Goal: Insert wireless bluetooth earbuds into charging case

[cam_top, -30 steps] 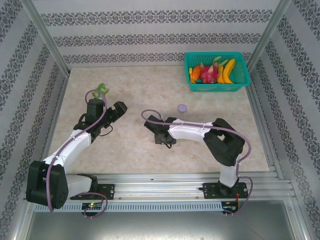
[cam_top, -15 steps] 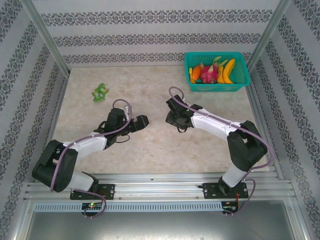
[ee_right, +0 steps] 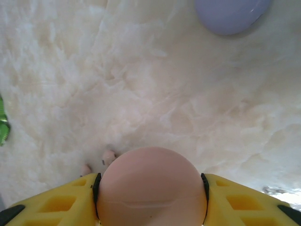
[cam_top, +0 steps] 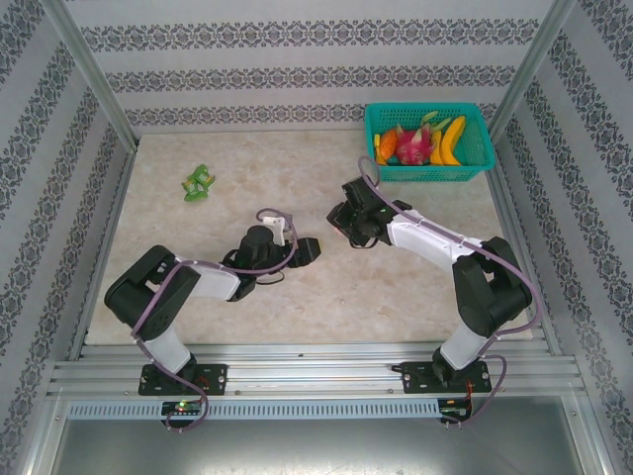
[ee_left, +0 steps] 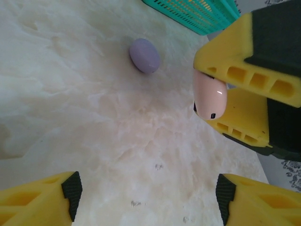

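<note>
My right gripper is shut on a round pale pink charging case, gripped on both sides well above the table. Two tiny pink-beige earbuds lie on the marble close in front of its left finger. A lilac round case lies shut farther ahead. In the left wrist view the pink case shows edge-on between the right gripper's yellow fingers, with the lilac case beyond. My left gripper stands open over bare marble, nothing between its pads. From above, the left gripper faces the right gripper mid-table.
A teal basket of fruit stands at the back right, close behind the right gripper. A small green object lies at the back left. Metal frame posts and patterned walls ring the table.
The left arm has swung right and stretched toward the table's middle. The right arm has carried the pink case back and to the right, up beside the lilac case.
</note>
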